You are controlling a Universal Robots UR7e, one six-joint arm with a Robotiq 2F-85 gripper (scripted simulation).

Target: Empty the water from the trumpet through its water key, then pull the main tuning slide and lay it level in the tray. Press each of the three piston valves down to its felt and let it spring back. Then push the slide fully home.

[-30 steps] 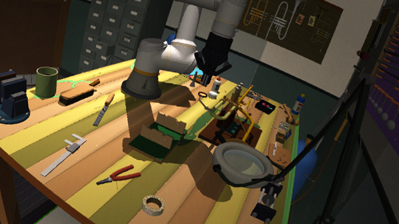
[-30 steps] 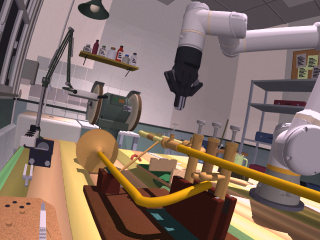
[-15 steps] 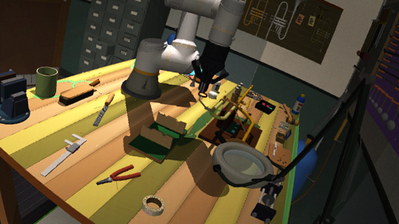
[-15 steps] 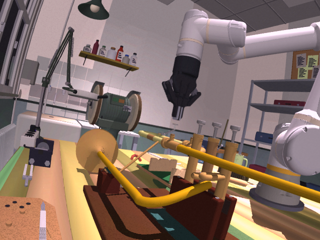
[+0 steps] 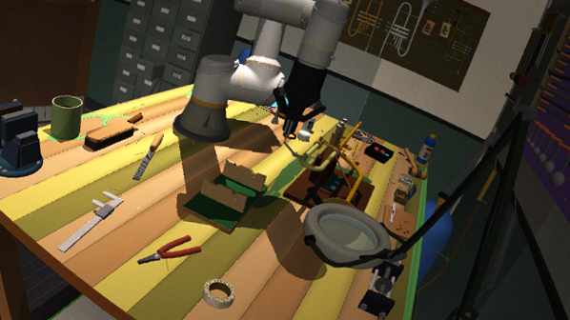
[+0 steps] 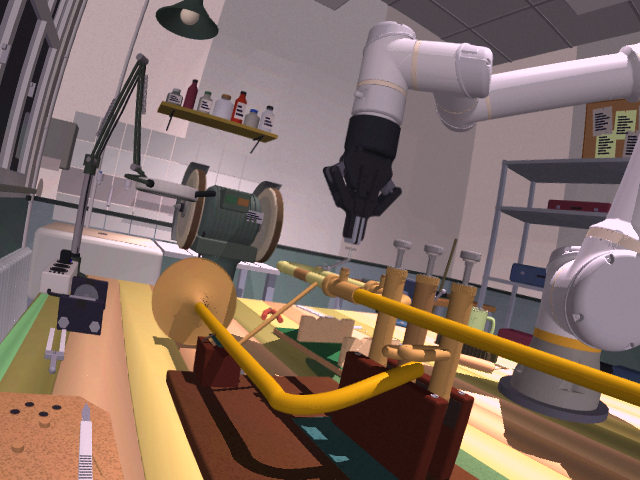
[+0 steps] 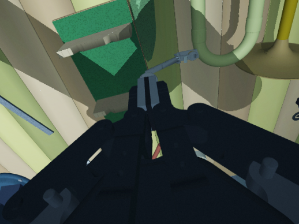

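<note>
The water key lever (image 7: 170,62) runs from the bend of the main tuning slide (image 7: 222,56) and its near end disappears under my fingertips. My gripper (image 7: 147,96) (image 6: 354,238) (image 5: 288,131) is closed and empty, pointing straight down just above that lever at the slide end of the trumpet (image 6: 362,305) (image 5: 331,157). The trumpet rests on a dark red stand (image 6: 331,413), its three piston valves (image 6: 431,253) upright with caps raised. The green felt tray (image 5: 225,195) (image 7: 104,57) with cardboard cradles lies on the bench beside the slide.
A grey magnifier lamp hangs over the bench's near right, by the trumpet's bell (image 6: 194,302). Red pliers (image 5: 171,249), a tape roll (image 5: 218,293), a caliper (image 5: 90,221), file (image 5: 148,155), brush (image 5: 109,134), green cup (image 5: 65,116) and vise (image 5: 15,142) lie to the left.
</note>
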